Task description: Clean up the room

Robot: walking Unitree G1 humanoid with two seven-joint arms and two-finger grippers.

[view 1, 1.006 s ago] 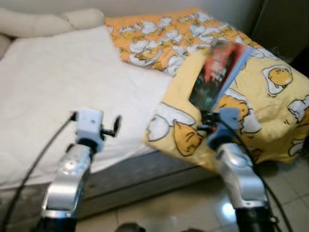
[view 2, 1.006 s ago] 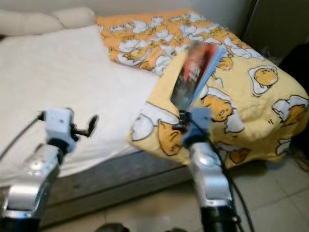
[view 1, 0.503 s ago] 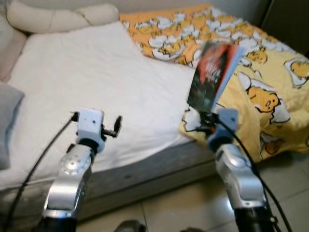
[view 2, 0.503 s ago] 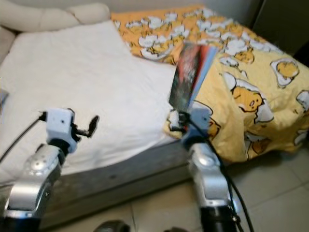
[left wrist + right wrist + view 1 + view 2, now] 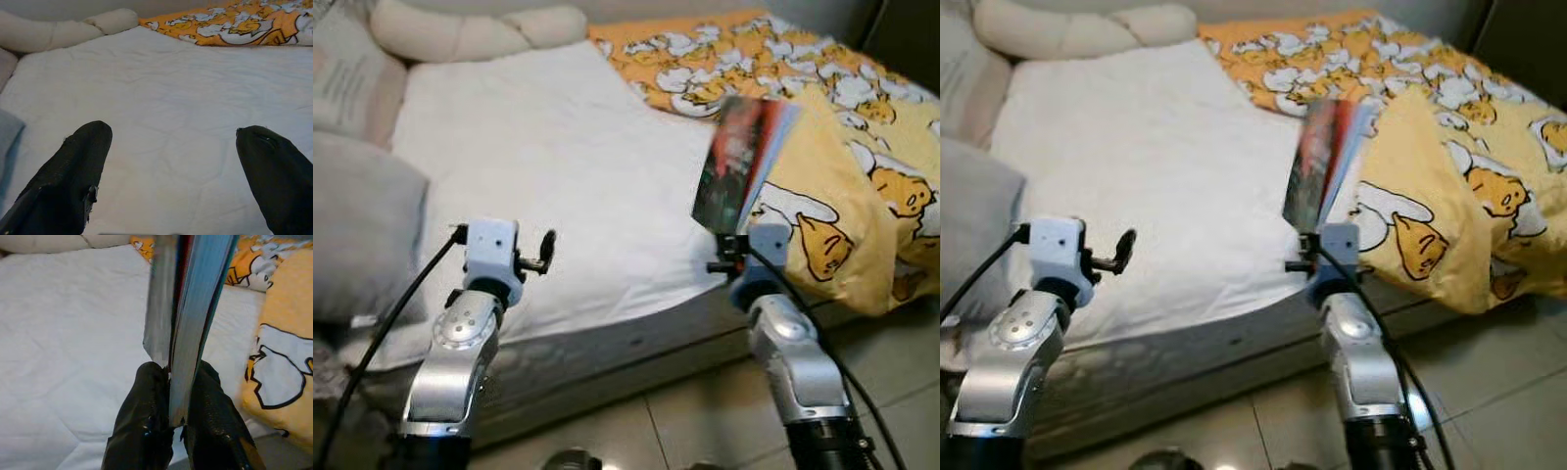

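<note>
The right gripper (image 5: 177, 396) has its jaws clenched on a book (image 5: 740, 162), held upright over the edge of the bed (image 5: 558, 147), while the left gripper (image 5: 173, 161) hangs released above the white sheet.

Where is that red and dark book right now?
The red and dark book stands upright, pinched in the right gripper, above the bed edge between the white sheet and the yellow egg-print blanket.
</note>
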